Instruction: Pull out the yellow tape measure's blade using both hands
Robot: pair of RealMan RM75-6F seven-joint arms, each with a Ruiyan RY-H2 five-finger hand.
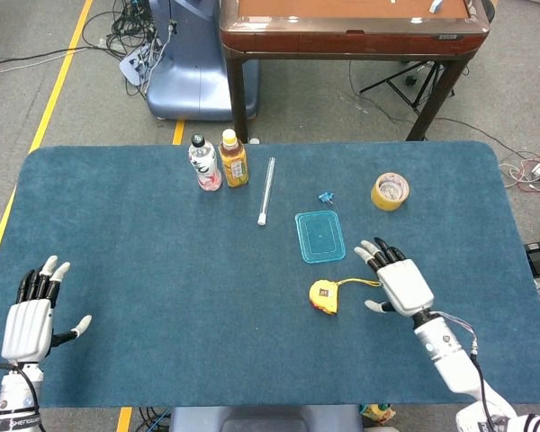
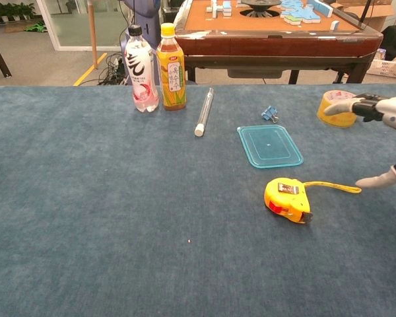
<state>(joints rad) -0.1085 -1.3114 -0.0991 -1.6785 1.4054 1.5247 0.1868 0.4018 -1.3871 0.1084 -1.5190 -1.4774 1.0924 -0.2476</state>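
Right hand hovers spread just right of the yellow tape measure; teal lid beyond. Left hand spread near the table's left edge.

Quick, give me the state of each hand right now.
Left hand: open, holding nothing, at the near left of the table.
Right hand: open, holding nothing, beside the yellow tape measure.

Matt blue cloth table; glossy yellow plastic tape measure.
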